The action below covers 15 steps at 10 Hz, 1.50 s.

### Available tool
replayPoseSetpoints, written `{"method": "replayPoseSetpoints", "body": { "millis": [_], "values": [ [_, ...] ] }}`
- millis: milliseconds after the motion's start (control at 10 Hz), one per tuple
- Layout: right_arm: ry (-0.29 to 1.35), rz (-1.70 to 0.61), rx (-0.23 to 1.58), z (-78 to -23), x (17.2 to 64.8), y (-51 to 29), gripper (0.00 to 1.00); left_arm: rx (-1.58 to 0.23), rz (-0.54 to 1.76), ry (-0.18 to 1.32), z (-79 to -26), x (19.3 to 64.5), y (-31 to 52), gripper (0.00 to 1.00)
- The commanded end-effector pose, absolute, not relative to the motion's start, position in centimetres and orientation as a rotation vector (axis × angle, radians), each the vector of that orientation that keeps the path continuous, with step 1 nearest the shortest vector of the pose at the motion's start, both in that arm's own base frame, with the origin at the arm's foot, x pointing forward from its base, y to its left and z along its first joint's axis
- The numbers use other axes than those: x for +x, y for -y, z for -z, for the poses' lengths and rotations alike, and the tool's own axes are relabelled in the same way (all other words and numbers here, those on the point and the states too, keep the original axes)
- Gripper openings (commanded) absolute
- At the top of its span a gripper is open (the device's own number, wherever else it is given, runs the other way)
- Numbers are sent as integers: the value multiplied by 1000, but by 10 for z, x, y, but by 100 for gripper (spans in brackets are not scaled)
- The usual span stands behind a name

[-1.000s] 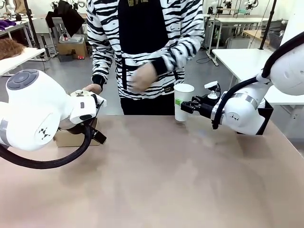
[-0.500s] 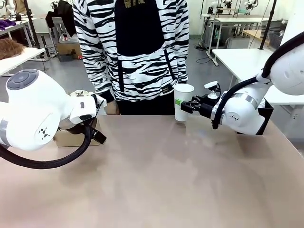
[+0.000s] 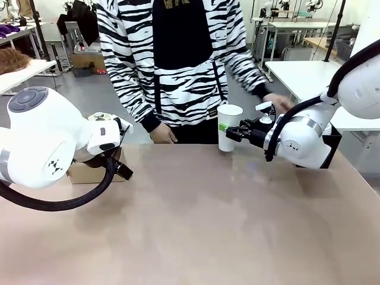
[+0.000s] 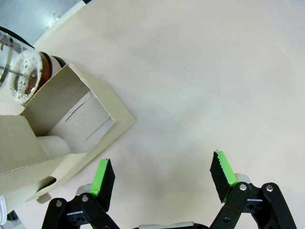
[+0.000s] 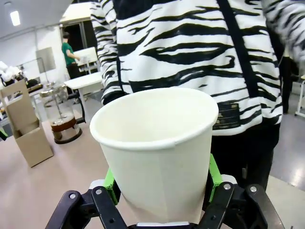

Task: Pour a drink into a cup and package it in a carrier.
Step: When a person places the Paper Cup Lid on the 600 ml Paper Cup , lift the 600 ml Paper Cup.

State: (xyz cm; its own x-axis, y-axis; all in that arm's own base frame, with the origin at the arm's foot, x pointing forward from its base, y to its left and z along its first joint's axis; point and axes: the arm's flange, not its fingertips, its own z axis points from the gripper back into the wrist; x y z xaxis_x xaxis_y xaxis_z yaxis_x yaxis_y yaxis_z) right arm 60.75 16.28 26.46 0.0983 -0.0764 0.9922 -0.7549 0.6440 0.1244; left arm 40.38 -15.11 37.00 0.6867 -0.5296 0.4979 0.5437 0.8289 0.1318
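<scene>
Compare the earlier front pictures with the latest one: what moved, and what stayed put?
The person's hand swung out toward picture right, beyond the right arm; their other hand dropped from near the carrier to the table edge. Nothing was grasped or released. Unchanged: right gripper shut on the cup, left gripper open by the carrier.

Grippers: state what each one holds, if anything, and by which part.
The right gripper holds the white paper cup by its side wall, one pad on either side. The left gripper is open, holding nothing.
</scene>
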Motion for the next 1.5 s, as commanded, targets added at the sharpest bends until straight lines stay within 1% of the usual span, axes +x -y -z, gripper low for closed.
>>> {"method": "replayPoseSetpoints", "body": {
  "millis": [0, 1400],
  "values": [
    [1402, -587, 755, -266, 609, -165, 80, -28, 602, 550, -370, 404, 151, 100],
    [1402, -587, 755, -266, 609, -165, 80, -28, 602, 550, -370, 404, 151, 100]
  ]
}}
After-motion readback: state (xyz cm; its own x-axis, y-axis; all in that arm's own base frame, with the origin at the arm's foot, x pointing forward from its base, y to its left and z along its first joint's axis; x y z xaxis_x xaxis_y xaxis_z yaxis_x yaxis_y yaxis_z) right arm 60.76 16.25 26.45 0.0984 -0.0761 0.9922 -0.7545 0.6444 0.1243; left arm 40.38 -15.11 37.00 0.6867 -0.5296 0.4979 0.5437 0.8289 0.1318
